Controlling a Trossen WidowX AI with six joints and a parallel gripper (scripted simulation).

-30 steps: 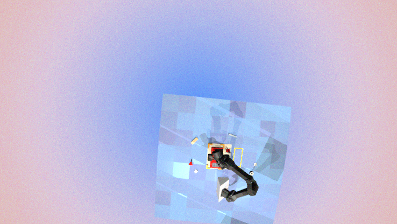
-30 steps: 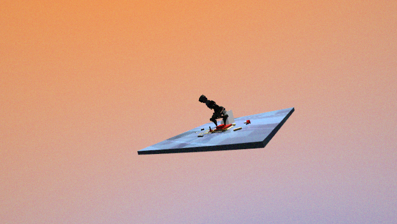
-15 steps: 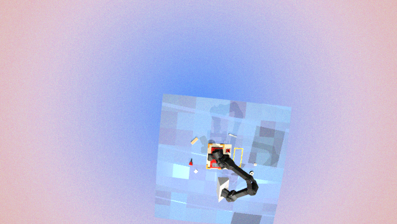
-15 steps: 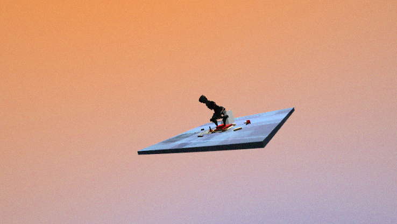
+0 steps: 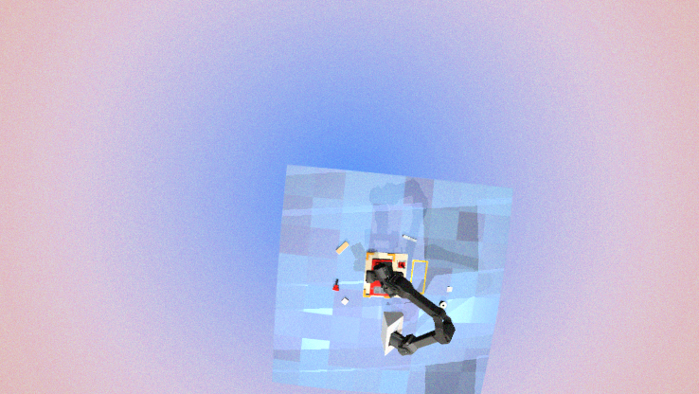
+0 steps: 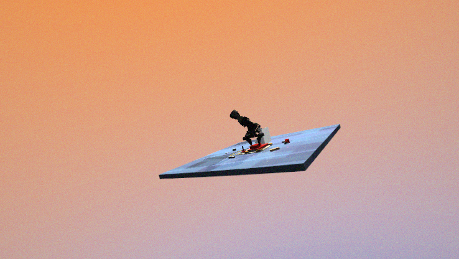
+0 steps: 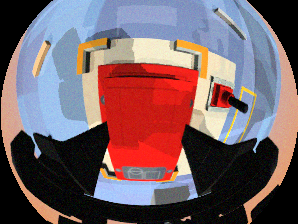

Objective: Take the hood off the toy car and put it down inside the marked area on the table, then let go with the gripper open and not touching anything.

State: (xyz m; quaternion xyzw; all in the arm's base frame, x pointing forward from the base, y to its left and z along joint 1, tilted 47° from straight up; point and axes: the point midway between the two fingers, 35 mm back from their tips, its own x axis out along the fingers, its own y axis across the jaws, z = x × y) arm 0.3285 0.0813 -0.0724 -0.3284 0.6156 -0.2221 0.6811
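The red toy car (image 7: 146, 70) lies in a cream holder with orange corner brackets. Its hood (image 7: 145, 107) is the flat red panel between the dark seam and the grey grille in the wrist view, and it appears level with the car. My gripper (image 7: 145, 125) (image 6: 255, 145) is shut on the hood, one black finger against each long side. In the top view the arm covers part of the car. The marked area, a yellow rectangle outline (image 5: 420, 260) (image 7: 249, 90), lies on the table just right of the holder.
A red block with a black lever (image 7: 221, 96) (image 5: 401, 264) stands between car and marked area. An orange bar (image 5: 342, 247) (image 7: 41, 59), a white bar (image 5: 409, 238) (image 7: 230, 24), a red piece (image 5: 335, 287) and a white cube (image 5: 345, 300) lie around. A grey wedge (image 5: 391, 323) stands by the arm's base.
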